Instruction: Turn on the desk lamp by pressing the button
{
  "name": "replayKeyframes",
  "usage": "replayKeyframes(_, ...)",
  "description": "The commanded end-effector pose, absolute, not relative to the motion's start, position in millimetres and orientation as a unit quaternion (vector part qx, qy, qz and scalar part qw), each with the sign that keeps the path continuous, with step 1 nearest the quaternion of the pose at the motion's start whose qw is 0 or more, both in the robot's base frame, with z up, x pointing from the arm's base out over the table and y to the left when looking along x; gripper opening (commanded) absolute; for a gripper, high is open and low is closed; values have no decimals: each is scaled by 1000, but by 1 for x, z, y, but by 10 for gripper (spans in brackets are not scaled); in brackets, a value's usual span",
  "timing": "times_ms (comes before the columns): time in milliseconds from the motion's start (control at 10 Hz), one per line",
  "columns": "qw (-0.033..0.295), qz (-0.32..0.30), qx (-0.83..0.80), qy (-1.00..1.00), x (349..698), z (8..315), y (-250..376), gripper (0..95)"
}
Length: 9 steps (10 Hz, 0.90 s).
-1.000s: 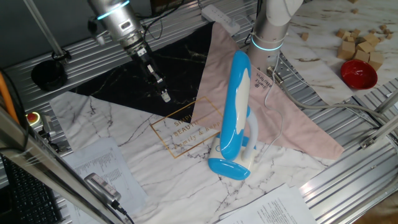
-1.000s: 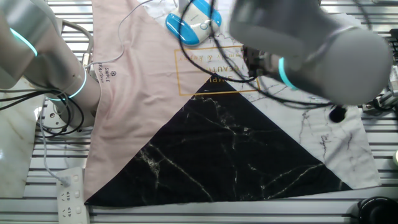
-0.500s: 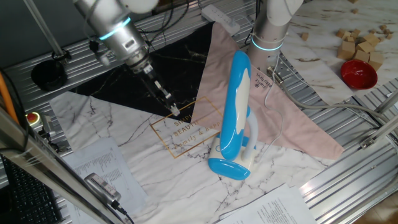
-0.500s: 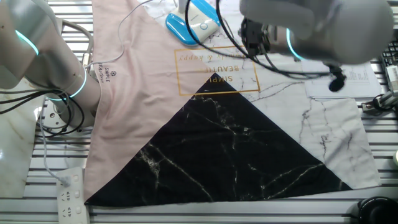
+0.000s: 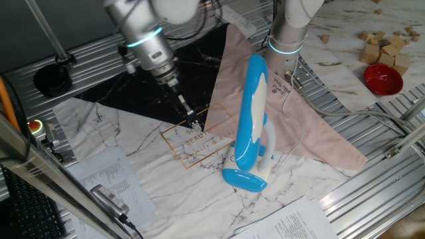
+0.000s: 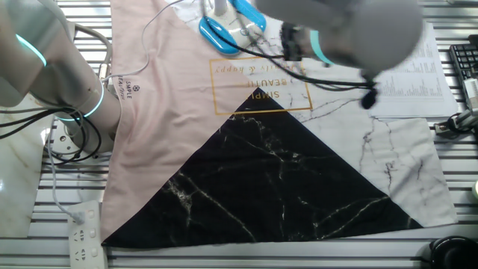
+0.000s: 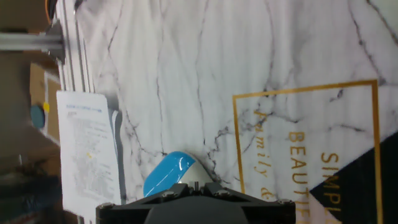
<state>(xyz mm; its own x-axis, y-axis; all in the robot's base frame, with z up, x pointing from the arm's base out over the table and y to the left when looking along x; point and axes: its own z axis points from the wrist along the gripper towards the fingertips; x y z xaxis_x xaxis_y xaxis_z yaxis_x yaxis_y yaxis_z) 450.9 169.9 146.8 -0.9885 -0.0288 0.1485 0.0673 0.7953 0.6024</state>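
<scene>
The desk lamp [image 5: 251,119] stands on the marble mat, with a sky-blue oval head, a white arm and a small blue base [image 5: 244,179]. My gripper [image 5: 194,124] hangs low over the gold lettering [image 5: 199,139], to the left of the lamp and apart from it. Its thin fingers point down at the mat, and no gap or contact between the tips shows. In the other fixed view the blurred arm [image 6: 336,30] partly covers the lamp [image 6: 218,33]. In the hand view the blue base [image 7: 166,175] lies just beyond the gripper body [image 7: 193,205]. The fingertips are hidden there. The button is not discernible.
A pink cloth [image 5: 292,126] and a black marble triangle [image 6: 276,187] lie on the mat. A second arm's base [image 5: 289,33] stands behind the lamp. A red bowl [image 5: 383,78] and wooden blocks [image 5: 385,46] are at the far right. Paper sheets [image 5: 109,179] lie front left.
My arm has moved right and down, from over the black marble to the gold lettering, closer to the lamp. The lamp has not moved.
</scene>
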Motion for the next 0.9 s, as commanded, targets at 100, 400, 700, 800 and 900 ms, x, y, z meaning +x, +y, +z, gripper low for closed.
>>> replayKeyframes(100, 66, -323, 11, -944, 453, 118, 168, 0)
replayKeyframes(400, 40, -327, 3, -944, 451, 108, 177, 0)
replayKeyframes(700, 49, -326, -27, -944, 457, 119, 198, 0)
replayKeyframes(800, 51, -326, -37, -943, 458, 121, 204, 0)
replayKeyframes(900, 56, -325, -44, -943, 460, 120, 209, 0)
